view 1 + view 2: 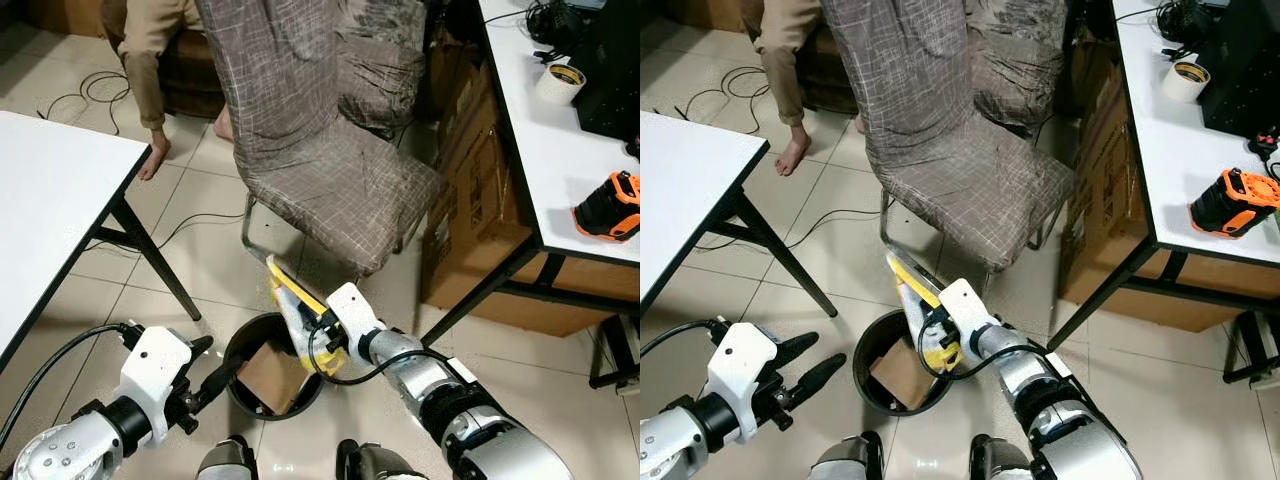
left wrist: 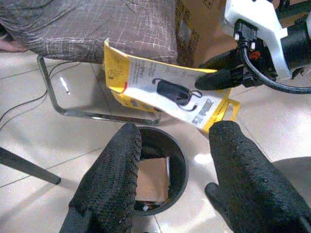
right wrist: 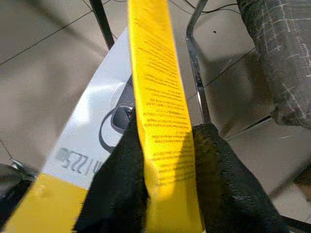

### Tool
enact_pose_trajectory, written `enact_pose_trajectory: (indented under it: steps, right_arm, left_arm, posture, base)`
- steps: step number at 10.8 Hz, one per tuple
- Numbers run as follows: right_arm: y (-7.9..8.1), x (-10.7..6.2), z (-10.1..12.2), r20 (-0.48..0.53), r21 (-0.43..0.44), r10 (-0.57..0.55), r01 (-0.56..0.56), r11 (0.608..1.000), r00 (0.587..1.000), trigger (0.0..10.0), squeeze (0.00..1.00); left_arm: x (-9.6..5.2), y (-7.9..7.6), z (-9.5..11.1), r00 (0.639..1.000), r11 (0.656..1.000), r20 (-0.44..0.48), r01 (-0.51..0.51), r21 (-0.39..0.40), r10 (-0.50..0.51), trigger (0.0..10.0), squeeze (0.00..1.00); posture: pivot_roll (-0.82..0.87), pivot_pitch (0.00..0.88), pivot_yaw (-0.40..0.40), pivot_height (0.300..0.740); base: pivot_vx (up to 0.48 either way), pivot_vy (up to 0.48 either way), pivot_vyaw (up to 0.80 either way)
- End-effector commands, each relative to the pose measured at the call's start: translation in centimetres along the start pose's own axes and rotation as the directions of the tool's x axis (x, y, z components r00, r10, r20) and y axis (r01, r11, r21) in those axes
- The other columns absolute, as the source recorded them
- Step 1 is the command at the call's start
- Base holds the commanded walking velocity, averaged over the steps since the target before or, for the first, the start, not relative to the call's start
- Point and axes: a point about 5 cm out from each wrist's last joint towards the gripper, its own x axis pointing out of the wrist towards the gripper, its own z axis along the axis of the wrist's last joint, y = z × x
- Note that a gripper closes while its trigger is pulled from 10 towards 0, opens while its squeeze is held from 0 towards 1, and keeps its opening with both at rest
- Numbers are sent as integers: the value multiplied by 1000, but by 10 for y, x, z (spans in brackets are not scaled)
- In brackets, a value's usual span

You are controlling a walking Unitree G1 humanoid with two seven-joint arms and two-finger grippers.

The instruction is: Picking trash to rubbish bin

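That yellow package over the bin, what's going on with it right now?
The right gripper is shut on the yellow package, holding it just above the black rubbish bin on the tiled floor, by the covered chair. It is not yet dropped. Cardboard already lies in the bin. The left gripper hangs open beside the bin, holding nothing.

- Your right gripper (image 1: 318,330) sits above the rubbish bin's (image 1: 236,346) far rim, its forearm angled in from the near right, fingers (image 3: 214,165) clamped on the yellow package (image 2: 165,92).
- Your left gripper (image 1: 808,366) hovers just left of the bin, fingers (image 2: 116,170) spread apart.
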Motion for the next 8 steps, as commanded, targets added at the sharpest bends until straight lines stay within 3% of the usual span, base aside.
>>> enact_pose_trajectory:
  steps: [1,6,7,8]
  right_arm:
    - [-1,0,0,5,12,-1,1,1000,1000,10000,1000]
    - [4,2,-3,-16,35,28,-28,999,999,10000,1000]
    - [0,0,-3,2,44,26,-26,999,1000,10000,0]
    - [-12,-5,3,74,75,-17,12,997,997,10000,0]
  left_arm:
    - [-1,-3,4,1000,1000,1,14,-10,-14,10000,0]
    - [1,-2,6,1000,1000,0,3,-29,-3,10000,0]
    - [8,1,7,998,996,25,-60,-61,61,10000,0]
    - [17,4,9,988,982,54,-137,-129,145,10000,0]
  posture:
    - [146,197,-78,740]
    - [145,196,-77,740]
    - [142,182,-86,740]
    - [138,173,-90,740]
  base:
    - [0,0,0]
    - [0,0,0]
    - [0,0,0]
    - [0,0,0]
